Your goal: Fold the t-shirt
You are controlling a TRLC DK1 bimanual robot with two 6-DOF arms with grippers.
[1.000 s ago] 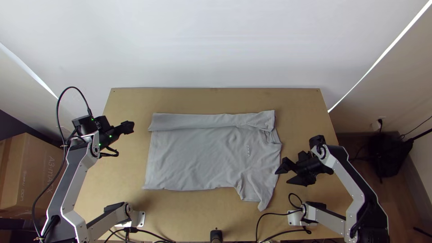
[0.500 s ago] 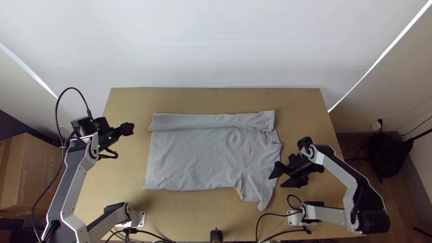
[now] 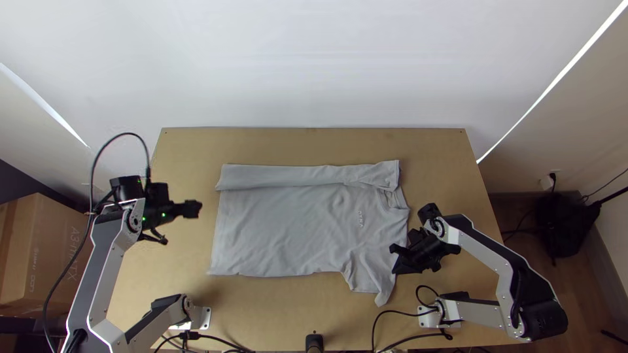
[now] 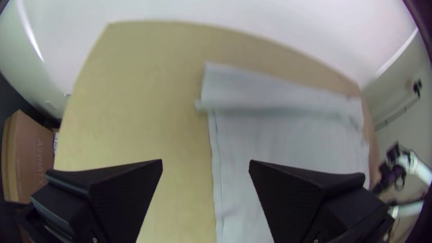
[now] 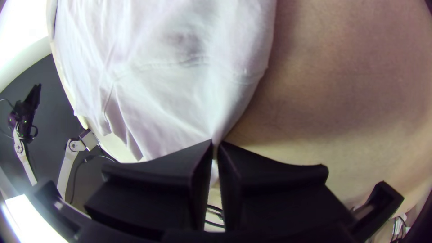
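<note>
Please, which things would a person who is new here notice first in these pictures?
Probably the grey t-shirt, spread across the middle of the table with its far side folded over in a long strip. Next, the right gripper, pinching the edge of the near sleeve. Then the left gripper, open off the hem side.

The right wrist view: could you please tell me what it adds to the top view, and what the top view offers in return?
Right wrist view: the fingers of the right gripper close up, pressed together with a peak of cloth between their tips, and the stitched line of the sleeve seam near them.

Top view: the full run of the folded strip along the far side, and the cardboard box on the floor.

Both: the grey t-shirt, the wooden table and the left gripper, away from the cloth.
</note>
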